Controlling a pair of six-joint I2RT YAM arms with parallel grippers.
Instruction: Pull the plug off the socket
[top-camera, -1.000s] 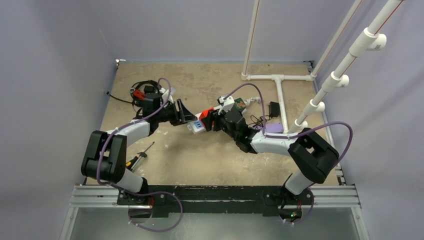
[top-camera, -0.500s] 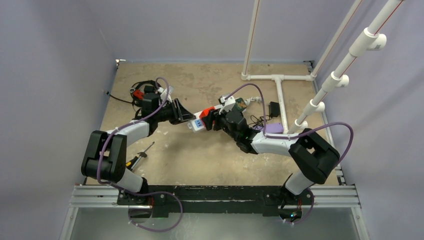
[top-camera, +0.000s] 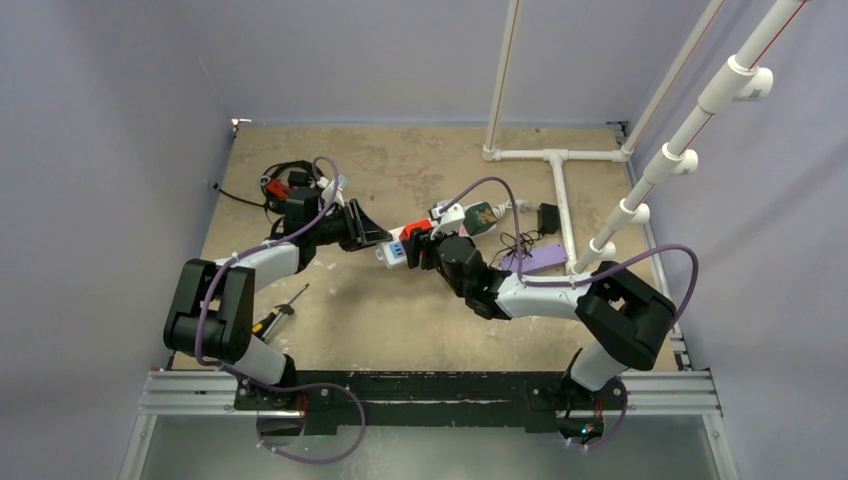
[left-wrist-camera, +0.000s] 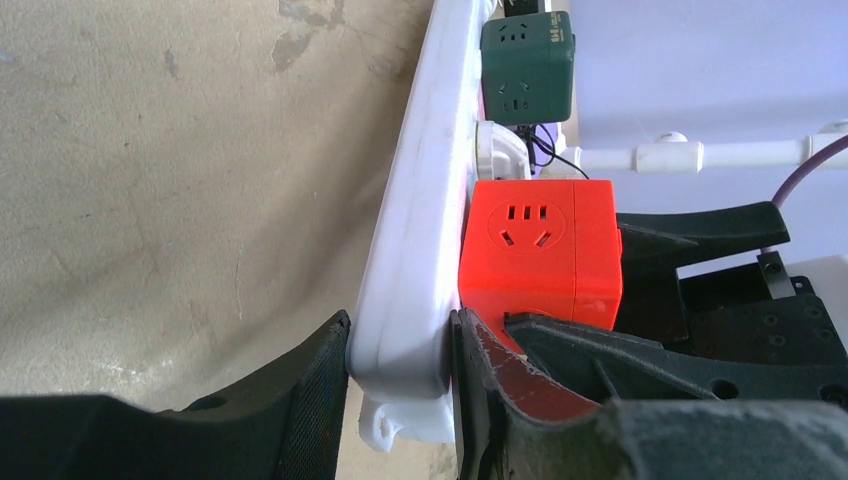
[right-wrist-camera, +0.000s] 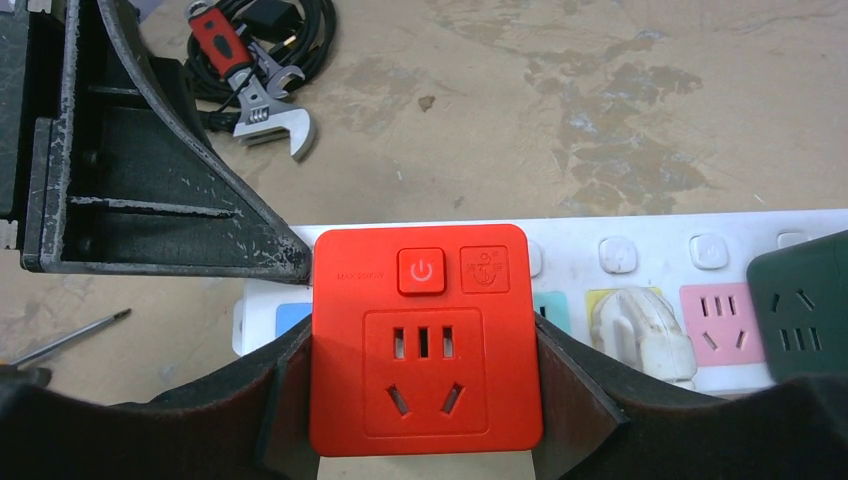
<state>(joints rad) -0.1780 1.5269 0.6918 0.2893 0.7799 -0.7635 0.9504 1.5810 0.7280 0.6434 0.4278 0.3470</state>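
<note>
The socket is a long white power strip (top-camera: 393, 252) with pastel outlets, held off the table between both arms. My left gripper (top-camera: 372, 238) is shut on its near end; in the left wrist view (left-wrist-camera: 400, 350) both jaws press the strip's (left-wrist-camera: 420, 200) edges. A red cube plug (top-camera: 412, 235) sits against the strip's face. My right gripper (top-camera: 424, 246) is shut on it; in the right wrist view (right-wrist-camera: 425, 370) both jaws clamp the red cube's (right-wrist-camera: 425, 340) sides. It also shows in the left wrist view (left-wrist-camera: 540, 250). Whether its pins are out is hidden.
A white plug (right-wrist-camera: 640, 325) and a dark green cube (right-wrist-camera: 805, 310) also sit in the strip. A red-handled wrench (right-wrist-camera: 255, 70) on black cable lies far left, a screwdriver (top-camera: 280, 310) near left. A purple bar (top-camera: 540, 258) and white pipe frame (top-camera: 560, 190) are right.
My right wrist and forearm have swung nearer and a little left, still gripping the red cube. The strip has shifted slightly with it. The left arm has hardly moved.
</note>
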